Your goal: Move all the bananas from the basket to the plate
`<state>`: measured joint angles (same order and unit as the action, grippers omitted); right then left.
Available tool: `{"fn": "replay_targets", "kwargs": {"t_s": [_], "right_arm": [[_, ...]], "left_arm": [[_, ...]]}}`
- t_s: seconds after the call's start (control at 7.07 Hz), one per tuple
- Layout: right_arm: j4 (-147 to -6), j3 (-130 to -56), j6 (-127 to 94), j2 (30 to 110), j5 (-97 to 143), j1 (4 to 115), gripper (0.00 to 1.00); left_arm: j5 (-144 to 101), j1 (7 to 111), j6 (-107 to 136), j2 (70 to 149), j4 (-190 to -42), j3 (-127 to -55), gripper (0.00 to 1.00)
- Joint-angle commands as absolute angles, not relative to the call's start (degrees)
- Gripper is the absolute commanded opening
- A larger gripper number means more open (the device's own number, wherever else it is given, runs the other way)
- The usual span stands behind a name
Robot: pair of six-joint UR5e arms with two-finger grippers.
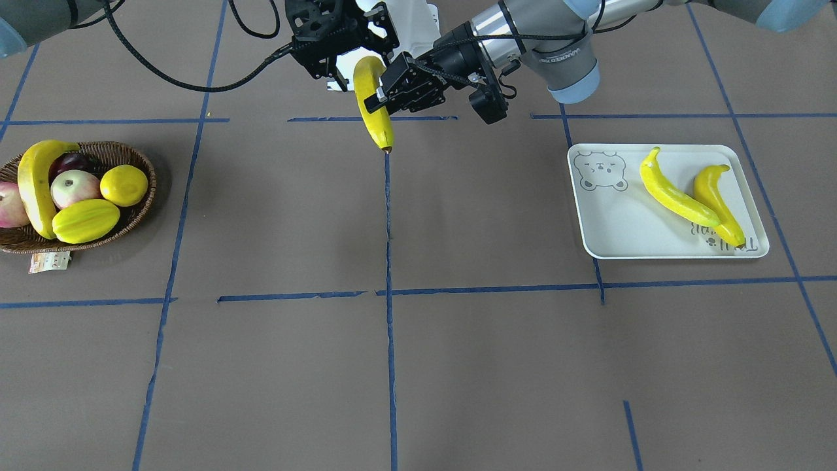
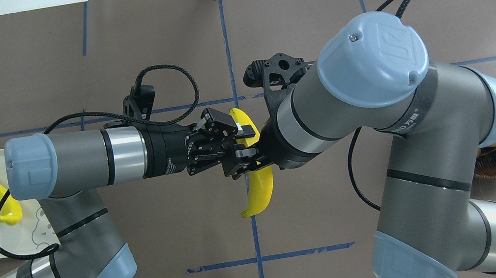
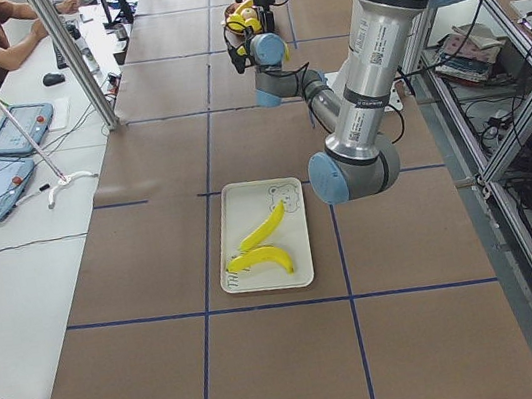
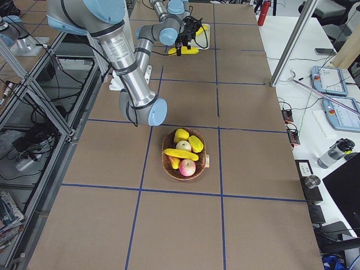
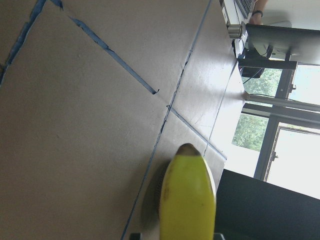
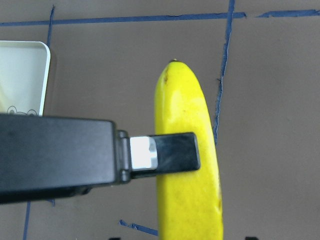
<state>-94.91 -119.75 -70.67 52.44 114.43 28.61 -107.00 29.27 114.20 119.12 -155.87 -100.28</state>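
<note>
- Table (image 1: 458, 366): brown surface, blue tape lines running across it, filling the front-facing frame.
- Plate (image 1: 614, 229): lying at the right middle of that frame, bear face showing in its upper left corner. It is carrying a pair of bananas (image 1: 677, 196), one crossing over and touching the other.
- Basket (image 1: 140, 209): sitting at the left edge, well apart from the plate. It is holding a single banana (image 1: 34, 186), curving along its left side among apples (image 1: 75, 188), a lemon (image 1: 124, 185), a starfruit (image 1: 85, 220) and a dark fruit (image 1: 68, 162). A paper tag (image 1: 50, 261) is lying on the table just below the rim.
- Left gripper (image 1: 377, 98): reaching in from the upper right and clamping the hanging banana (image 1: 376, 124) around its upper middle. That banana is hanging above the table at top centre, dark tip pointing down over the central tape line.
- Right gripper (image 1: 343, 55): hovering at top centre, just beside the hanging banana's upper end. In its wrist view only its fingertips are showing, at the bottom edge, standing wide on either side of the fruit and not touching it.
</note>
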Motion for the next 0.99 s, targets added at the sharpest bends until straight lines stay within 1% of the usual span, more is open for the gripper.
{"fn": "replay_targets", "kwargs": {"t_s": [0.0,0.28,0.42,0.57,0.71,0.85], "right_arm": [[-93.08,-120.23,-72.6,52.73,114.52,28.56,1.0],[-93.6,-124.17,-72.68,53.87,114.78,29.52,1.0],[-93.6,-126.1,-72.6,56.23,114.61,31.01,1.0],[-93.6,-128.3,-72.6,58.34,114.61,32.33,1.0],[-93.6,-129.36,-72.51,60.19,114.61,32.95,1.0],[-93.52,-129.72,-72.34,60.73,114.87,33.31,1.0]], "left_arm": [[-106.96,29.27,114.08,118.92,-155.39,-100.2,0.0],[-106.96,30.14,113.82,118.92,-145.95,-100.81,0.0],[-106.96,31.54,111.38,118.05,-141.98,-101.33,0.0],[-106.96,33.03,107.88,115.43,-134.11,-104.47,0.0],[-106.96,33.66,102.1,113.92,-122.98,-109.98,0.0],[-106.61,34.45,96.47,111.99,-113.39,-113.87,0.0]]}}
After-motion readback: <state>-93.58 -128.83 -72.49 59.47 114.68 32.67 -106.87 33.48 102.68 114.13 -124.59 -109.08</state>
